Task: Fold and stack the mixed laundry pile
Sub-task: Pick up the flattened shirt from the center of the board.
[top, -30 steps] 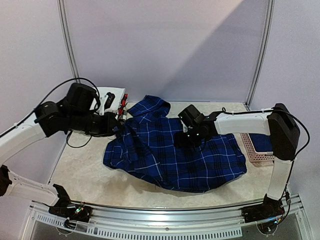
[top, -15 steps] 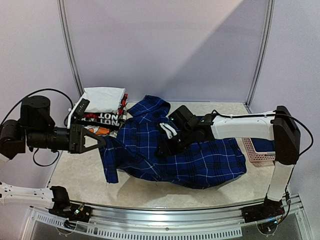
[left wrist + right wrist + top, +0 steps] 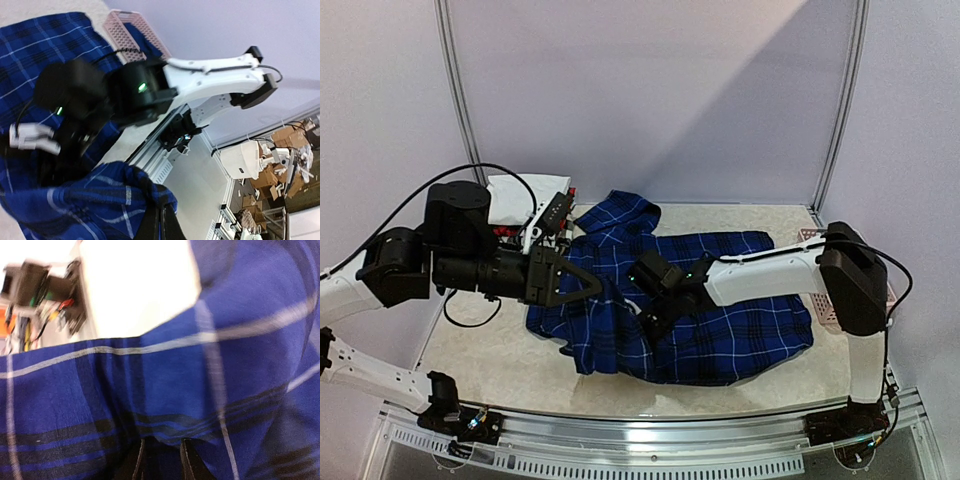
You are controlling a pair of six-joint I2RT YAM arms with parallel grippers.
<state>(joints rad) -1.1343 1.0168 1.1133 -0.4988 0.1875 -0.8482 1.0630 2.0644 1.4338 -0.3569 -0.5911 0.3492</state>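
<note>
The dark-blue plaid shirt (image 3: 740, 320) lies spread across the middle of the table, its left part folded over toward the centre. My left gripper (image 3: 592, 287) is shut on the shirt's left edge, and the left wrist view shows that cloth (image 3: 75, 200) bunched at the tips of the closed left gripper (image 3: 161, 212). My right gripper (image 3: 650, 305) presses down into the shirt near its middle. In the right wrist view the right gripper (image 3: 161, 460) has its narrow jaws part open at a fold of plaid cloth (image 3: 165, 365).
A stack of folded white and black garments (image 3: 525, 195) sits at the back left. A pink lattice basket (image 3: 825, 312) stands at the right, mostly behind my right arm, and it shows in the left wrist view as the basket (image 3: 135, 25) with dark blue cloth in it. Bare table (image 3: 490, 350) lies at the front left.
My left gripper swung out left, then came back right, carrying the shirt's left edge over the shirt. My right gripper slid left along the shirt and partly closed over the cloth.
</note>
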